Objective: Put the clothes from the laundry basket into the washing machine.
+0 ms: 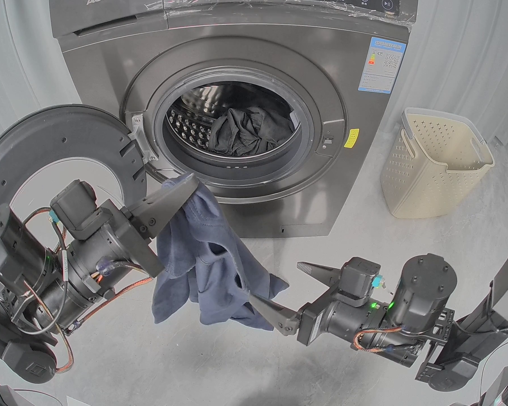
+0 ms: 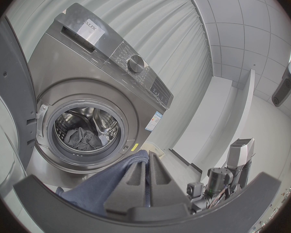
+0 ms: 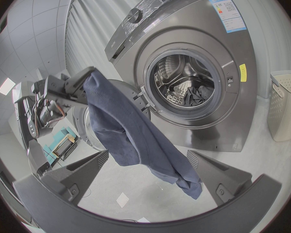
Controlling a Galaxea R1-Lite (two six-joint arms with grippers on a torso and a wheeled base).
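Blue garment (image 1: pixel 209 260) hangs in front of the robot over the grey floor (image 1: pixel 209 362). It is pinched at its top edge by the left gripper (image 1: pixel 187 184), whose fingers are closed on the fabric. The cloth's lower folds droop toward the right gripper (image 1: pixel 279 283), which sits low with its fingers spread wide. The hem hangs at the gap between them, and whether it touches a finger cannot be told.

Behind the left arm, the round door (image 1: pixel 56 136) of the washing machine (image 1: pixel 344 63) stands swung fully open to the left. The top of the held garment is just in front of the porthole's lower left rim, outside the drum (image 1: pixel 197 125). Inside the drum lies a crumpled heap of dark clothes (image 1: pixel 245 131), resting low and toward the right.

On the floor near the machine's right side stands the cream laundry basket (image 1: pixel 434 170), upright, its perforated inner walls showing. Pale pleated curtains (image 1: pixel 474 46) hang behind both.
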